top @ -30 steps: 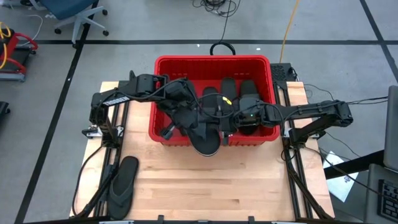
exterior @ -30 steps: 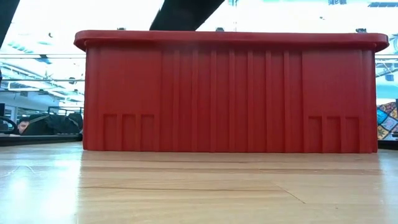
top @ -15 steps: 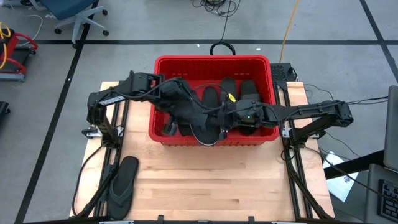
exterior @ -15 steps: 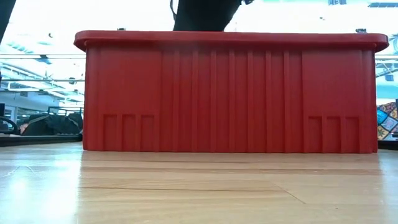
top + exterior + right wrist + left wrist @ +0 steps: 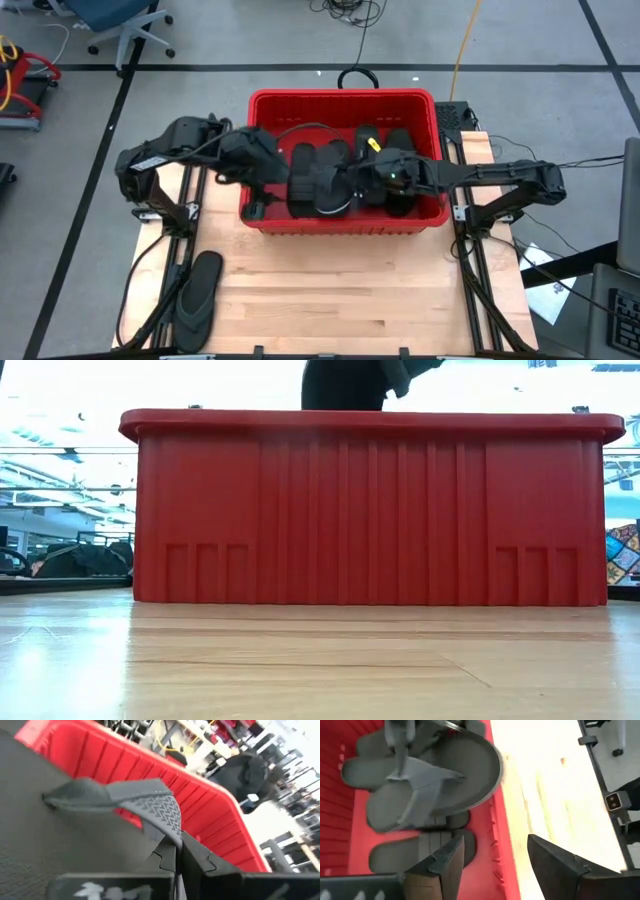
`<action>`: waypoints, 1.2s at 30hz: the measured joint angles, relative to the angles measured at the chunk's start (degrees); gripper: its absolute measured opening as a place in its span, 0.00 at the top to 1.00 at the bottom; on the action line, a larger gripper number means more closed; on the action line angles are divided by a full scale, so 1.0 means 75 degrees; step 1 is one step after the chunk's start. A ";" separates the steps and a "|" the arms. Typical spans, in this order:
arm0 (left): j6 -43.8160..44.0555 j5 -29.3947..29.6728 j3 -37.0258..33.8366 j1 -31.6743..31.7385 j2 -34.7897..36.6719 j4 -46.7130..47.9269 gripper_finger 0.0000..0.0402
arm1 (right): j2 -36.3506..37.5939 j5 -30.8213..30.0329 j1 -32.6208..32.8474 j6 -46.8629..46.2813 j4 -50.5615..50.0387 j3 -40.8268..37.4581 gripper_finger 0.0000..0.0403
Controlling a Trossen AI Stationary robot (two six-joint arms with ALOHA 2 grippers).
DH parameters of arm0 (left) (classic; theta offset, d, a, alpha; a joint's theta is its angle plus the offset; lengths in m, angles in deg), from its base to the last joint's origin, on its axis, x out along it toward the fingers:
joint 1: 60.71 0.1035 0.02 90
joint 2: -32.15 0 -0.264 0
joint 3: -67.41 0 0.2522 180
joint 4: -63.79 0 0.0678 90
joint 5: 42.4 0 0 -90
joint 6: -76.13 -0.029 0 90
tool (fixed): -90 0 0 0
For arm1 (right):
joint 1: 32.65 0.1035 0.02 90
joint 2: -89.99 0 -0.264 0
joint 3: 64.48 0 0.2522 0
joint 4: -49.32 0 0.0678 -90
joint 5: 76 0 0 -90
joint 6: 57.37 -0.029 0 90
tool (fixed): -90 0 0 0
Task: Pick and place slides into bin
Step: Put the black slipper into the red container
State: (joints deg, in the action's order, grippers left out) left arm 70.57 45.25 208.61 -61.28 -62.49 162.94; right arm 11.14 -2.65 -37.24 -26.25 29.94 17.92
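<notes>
1. Bin [image 5: 343,98]: red moulded plastic, ribbed walls, smooth rolled rim with a slight sheen.
2. Slides [image 5: 420,790]: matt rubber-like material, dull grey-black; soles smooth.
3. Thong strap [image 5: 150,807]: same matt material, embossed chevron texture.
4. Table [image 5: 350,290]: pale wood, visible grain, smooth, lightly glossy in the low view.
5. Left gripper [image 5: 492,857] fingers [image 5: 555,862]: dark matt plastic.
6. Floor [image 5: 200,40]: grey, smooth.

Wooden table [image 5: 380,290] with light plank top. Grey floor with black tape lines [image 5: 200,68]. Blue office chair [image 5: 118,22] at the far left, yellow cable [image 5: 462,45], black cable loop [image 5: 356,75] behind table.
</notes>
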 joint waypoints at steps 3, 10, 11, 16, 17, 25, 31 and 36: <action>0.0278 0.0266 -0.0010 -0.0472 0.0082 -0.0104 0.49 | -0.0100 0.0655 -0.0478 -0.0136 0.0048 0.0003 1.00; 0.0334 0.0740 -0.0012 -0.1710 0.0363 -0.0045 0.82 | -0.0595 0.2692 -0.1360 -0.0200 0.0147 0.0009 1.00; 0.0345 0.0772 -0.0015 -0.1857 0.0398 -0.0060 0.89 | -0.0696 0.2817 -0.1431 -0.0205 0.0127 0.0009 1.00; 0.0621 0.0897 -0.0012 -0.2367 0.0841 -0.0639 0.96 | -0.1209 0.2821 -0.1621 -0.0264 0.0117 0.0006 1.00; 0.0666 0.0850 -0.0012 -0.2411 0.0966 -0.0914 0.96 | -0.1259 0.2811 -0.1652 -0.0375 0.0142 0.0006 1.00; 0.0272 0.0059 -0.0777 -0.3091 0.2174 -0.4295 1.00 | -0.1378 0.2204 -0.1736 -0.0674 0.0161 0.0006 1.00; 0.0484 0.0328 -0.4502 -0.2853 0.3254 -0.6714 1.00 | -0.1378 0.2224 -0.1733 -0.0863 0.0786 -0.0419 1.00; 0.1662 -0.0130 -0.7981 -0.2401 0.4445 -1.0024 1.00 | -0.1369 0.2117 -0.1730 -0.1059 0.1100 -0.0837 1.00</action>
State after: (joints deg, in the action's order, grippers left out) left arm 83.04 44.27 148.75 -79.29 -29.15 87.76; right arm 0.87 13.23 -50.22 -34.20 38.19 11.64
